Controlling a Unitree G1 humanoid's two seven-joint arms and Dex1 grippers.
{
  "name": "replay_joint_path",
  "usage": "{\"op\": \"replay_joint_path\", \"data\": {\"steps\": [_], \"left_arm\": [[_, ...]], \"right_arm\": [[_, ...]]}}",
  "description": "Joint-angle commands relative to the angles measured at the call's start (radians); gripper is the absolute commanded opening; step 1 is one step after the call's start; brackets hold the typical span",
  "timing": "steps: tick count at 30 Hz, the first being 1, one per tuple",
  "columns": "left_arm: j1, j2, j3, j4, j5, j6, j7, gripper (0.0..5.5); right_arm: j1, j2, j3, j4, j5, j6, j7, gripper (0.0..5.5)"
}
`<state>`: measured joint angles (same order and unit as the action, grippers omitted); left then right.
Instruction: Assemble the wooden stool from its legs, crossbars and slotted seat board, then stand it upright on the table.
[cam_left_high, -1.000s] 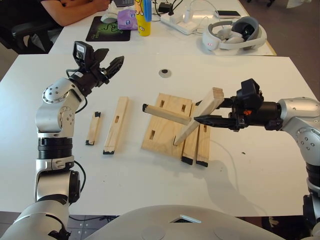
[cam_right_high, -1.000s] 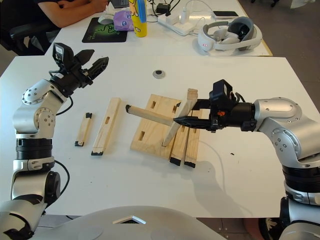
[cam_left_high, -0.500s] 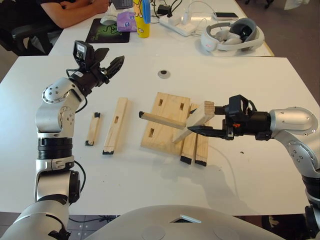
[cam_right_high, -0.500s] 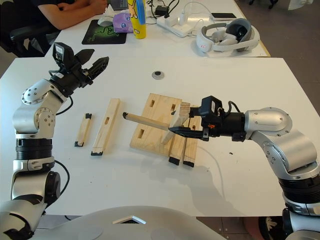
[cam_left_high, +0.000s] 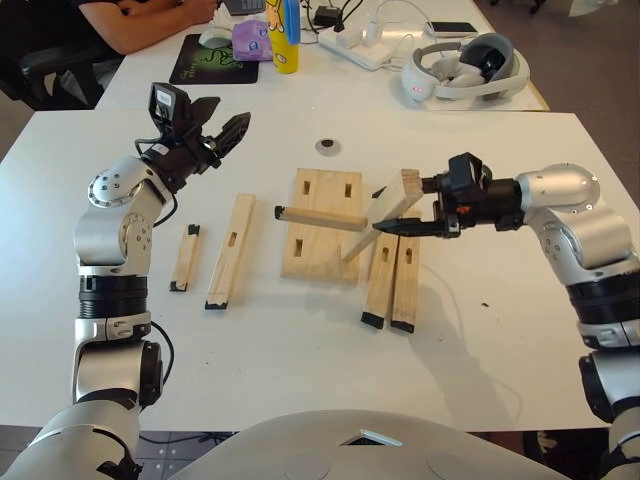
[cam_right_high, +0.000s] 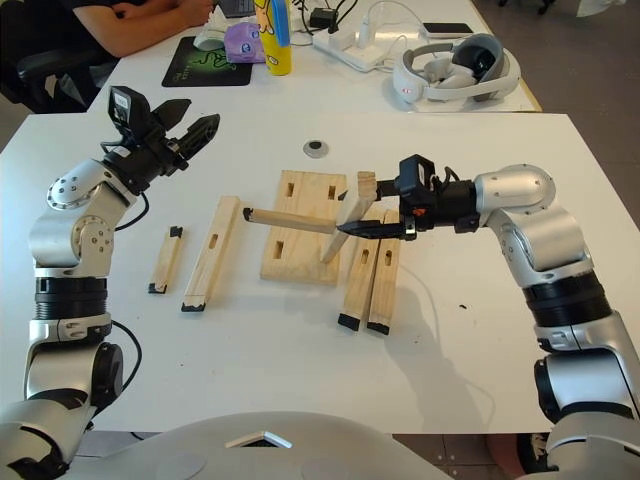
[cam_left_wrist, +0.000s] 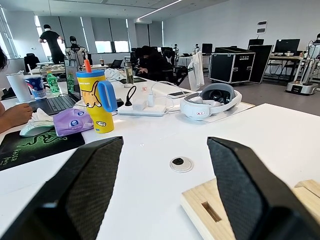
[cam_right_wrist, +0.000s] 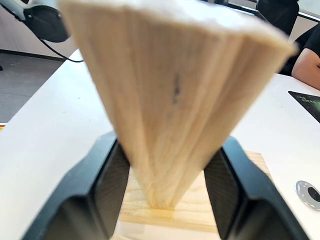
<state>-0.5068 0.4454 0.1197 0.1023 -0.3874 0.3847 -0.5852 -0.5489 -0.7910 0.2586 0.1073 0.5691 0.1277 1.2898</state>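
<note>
Over the right edge of the slotted seat board (cam_left_high: 318, 258), my right gripper (cam_left_high: 388, 212) is clamped on a leg (cam_left_high: 398, 193) whose long axis slants down toward the board, its crossbar (cam_left_high: 320, 217) jutting leftward, while my left gripper (cam_left_high: 222, 135) hangs open well apart.

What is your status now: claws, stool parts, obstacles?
Right claw shut on leg with crossbar, tilted over seat board. Left claw open, raised, empty. Two loose legs lie beside board, right side.

White table (cam_left_high: 300, 380), seat board (cam_left_high: 325, 262), legs (cam_left_high: 381, 290), short crossbar (cam_left_high: 187, 257)
</note>
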Motion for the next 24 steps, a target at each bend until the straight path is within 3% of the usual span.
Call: {"op": "replay_joint_path", "data": {"steps": [1,12,17,24], "left_arm": [[-0.044,-0.002,-0.014,0.035,0.018,-0.008,-0.013,3.12],[-0.038,-0.005,-0.012,0.044,0.029,-0.016,-0.016,3.12],[-0.040,-0.011,-0.013,0.044,0.032,-0.018,-0.015,3.12],[-0.026,-0.018,-0.012,0.036,0.030,-0.024,-0.013,3.12]], "right_arm": [[-0.035,0.034,0.073,0.145,-0.214,-0.051,-0.006,2.06],[-0.078,0.070,0.007,0.165,-0.174,-0.009,0.002,2.06],[-0.099,0.069,-0.023,0.151,-0.118,0.137,0.048,2.81],[-0.093,0.078,-0.110,0.191,-0.151,0.124,0.004,3.93]]}}
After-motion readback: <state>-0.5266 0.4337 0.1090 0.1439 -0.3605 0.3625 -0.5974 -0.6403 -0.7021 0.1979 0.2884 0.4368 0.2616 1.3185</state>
